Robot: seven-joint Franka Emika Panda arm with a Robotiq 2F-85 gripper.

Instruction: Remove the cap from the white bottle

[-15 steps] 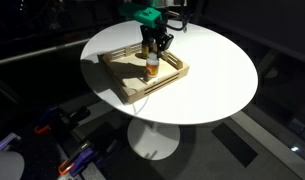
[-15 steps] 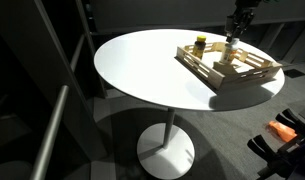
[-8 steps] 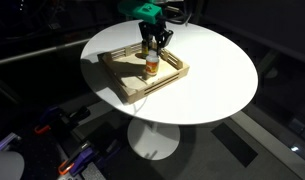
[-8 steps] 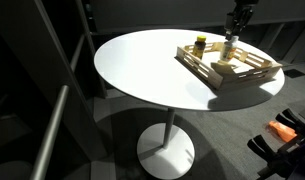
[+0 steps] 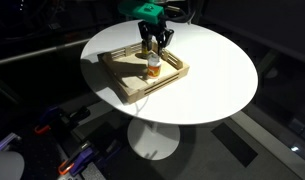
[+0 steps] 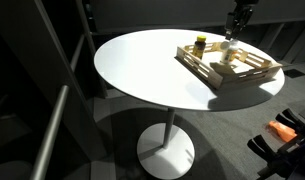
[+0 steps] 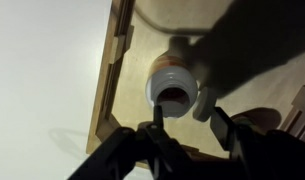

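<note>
White round table (image 5: 217, 75), pale wooden tray (image 5: 127, 88), white bottle (image 5: 152, 67) with orange band and dark reddish mouth, yellow-topped dark bottle (image 6: 200, 44), black gripper (image 5: 154, 48), green wrist housing (image 5: 147, 12).

Seemed a dim lab or office workspace, not a home: round white pedestal table (image 5: 217, 75), dark floor (image 6: 102, 150), metal railing (image 6: 54, 112) at 9 o'clock, orange-and-blue gear (image 5: 76, 160) at 7 o'clock.
</note>
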